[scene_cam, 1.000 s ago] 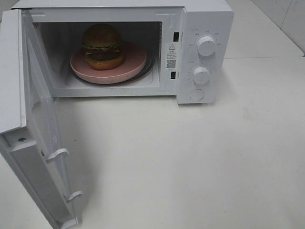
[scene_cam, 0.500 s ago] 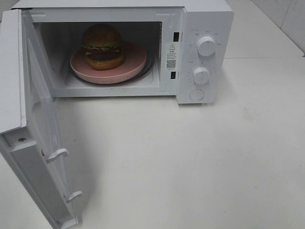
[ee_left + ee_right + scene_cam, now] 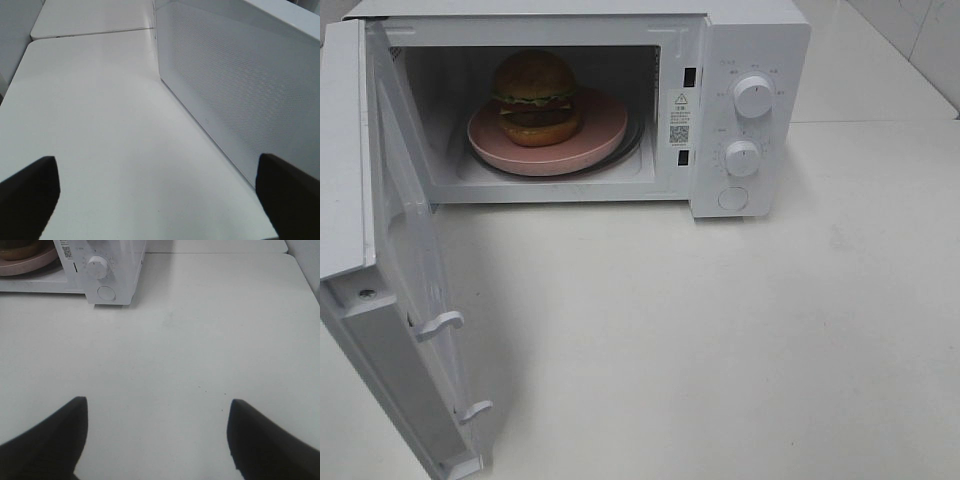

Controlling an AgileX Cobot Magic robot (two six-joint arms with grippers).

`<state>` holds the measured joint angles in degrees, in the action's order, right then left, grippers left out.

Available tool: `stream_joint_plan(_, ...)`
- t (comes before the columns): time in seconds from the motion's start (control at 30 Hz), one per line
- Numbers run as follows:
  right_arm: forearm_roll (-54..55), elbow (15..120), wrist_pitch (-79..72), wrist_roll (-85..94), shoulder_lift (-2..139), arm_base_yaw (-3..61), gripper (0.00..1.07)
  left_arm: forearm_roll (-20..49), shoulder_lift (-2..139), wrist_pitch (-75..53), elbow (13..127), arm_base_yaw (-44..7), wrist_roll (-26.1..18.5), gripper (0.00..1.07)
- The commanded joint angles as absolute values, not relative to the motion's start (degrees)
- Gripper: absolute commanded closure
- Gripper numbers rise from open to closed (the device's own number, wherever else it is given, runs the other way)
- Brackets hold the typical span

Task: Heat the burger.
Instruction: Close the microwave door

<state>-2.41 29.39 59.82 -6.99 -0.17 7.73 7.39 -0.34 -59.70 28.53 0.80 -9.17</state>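
The burger (image 3: 534, 95), with a golden-brown bun, lettuce and a dark patty, sits on a round pink plate (image 3: 605, 128) inside the white microwave (image 3: 750, 45). The microwave's door (image 3: 405, 250) is swung wide open to the left. Neither gripper shows in the high view. In the left wrist view my left gripper (image 3: 157, 167) is open and empty over the table, beside the outer face of the door (image 3: 240, 85). My right gripper (image 3: 157, 407) is open and empty, well back from the microwave's front; the plate's edge (image 3: 35, 262) shows at that view's corner.
Two white knobs (image 3: 753, 96) (image 3: 742, 158) and a round button (image 3: 732, 198) sit on the microwave's right-hand panel. The white table (image 3: 720, 330) stretches in front. The open door juts out toward the table's front left.
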Motion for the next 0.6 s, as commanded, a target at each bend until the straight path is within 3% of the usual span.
stream_joint_plan(0.03,-2.52,29.34,59.36,-6.02,-1.72,7.28,0.33,7.62,-1.49,-59.47,28.36,0.57,-8.77,0.04)
stream_joint_plan(0.6,-2.52,29.34,59.36,-6.07,-1.72,7.28,0.33,7.68,-1.49,-59.47,28.36,0.57,-8.77,0.04)
